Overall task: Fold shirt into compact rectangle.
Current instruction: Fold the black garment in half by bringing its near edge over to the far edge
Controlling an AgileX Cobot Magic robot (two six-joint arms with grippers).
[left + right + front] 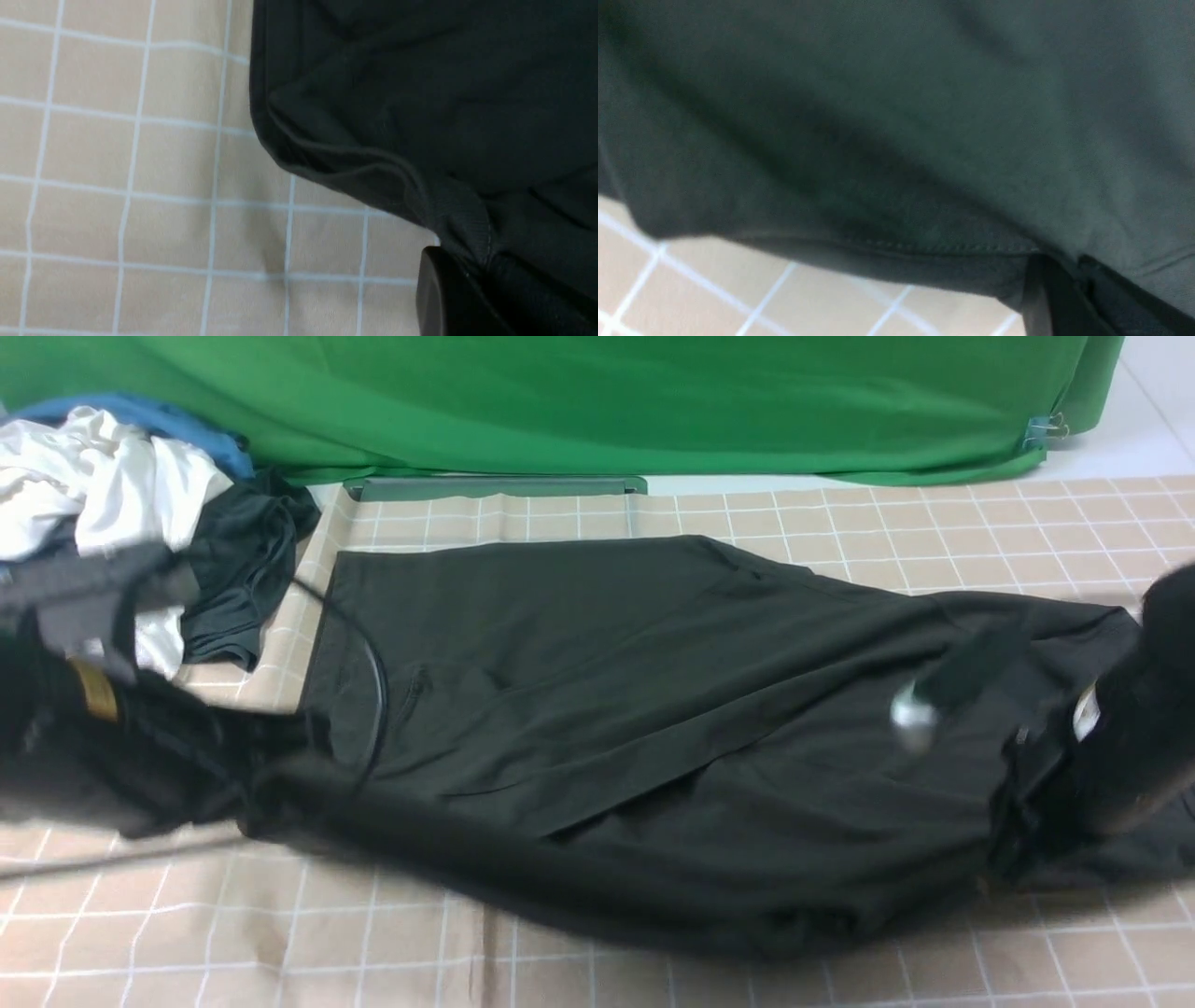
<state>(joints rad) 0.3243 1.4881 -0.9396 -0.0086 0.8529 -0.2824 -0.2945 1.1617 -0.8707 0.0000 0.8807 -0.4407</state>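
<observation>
The black shirt [653, 709] lies lengthwise across the checked tablecloth, with a folded panel on top and its near edge lifted and bunched. At its left end my left gripper [271, 793] is blurred. In the left wrist view that gripper [476, 275] is shut on a ribbed edge of the shirt [420, 116]. My right gripper [1018, 821], also blurred, is at the shirt's right end. In the right wrist view it [1069, 275] is shut on a stitched hem of the shirt [896, 140], held above the cloth. No logo or collar label shows.
A pile of clothes sits at the back left: a white garment [103, 485], a dark grey garment [238, 579] and something blue [177, 425]. A green backdrop [597, 401] hangs behind the table, with a green bar [495, 485] at its foot. A black cable [373, 663] loops over the shirt's left part.
</observation>
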